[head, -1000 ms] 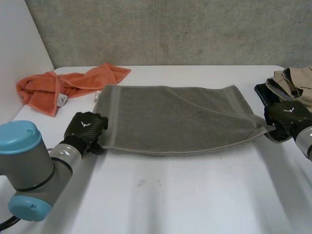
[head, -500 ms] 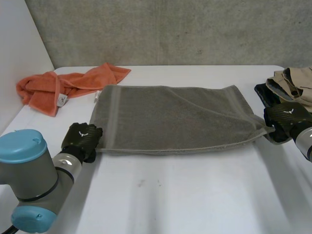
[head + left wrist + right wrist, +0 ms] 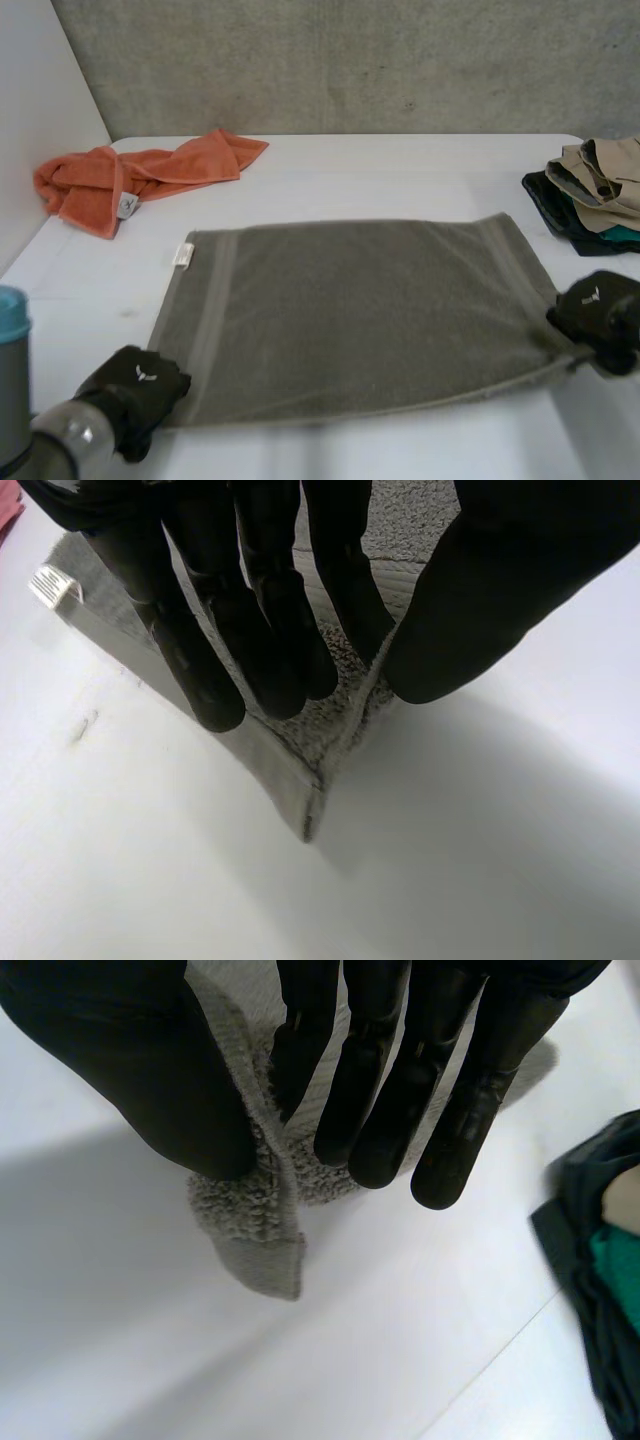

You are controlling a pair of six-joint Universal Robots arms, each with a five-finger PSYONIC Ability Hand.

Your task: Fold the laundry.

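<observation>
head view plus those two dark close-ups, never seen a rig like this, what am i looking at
A two-armed robot works at a white table. The head view looks down from between the arms; each close-up comes from a camera on one wrist, looking along that palm. The left robot hand and right robot hand each pinch a near corner of a grey towel spread flat. An orange towel lies crumpled at the far left, a pile of clothes at the right.
</observation>
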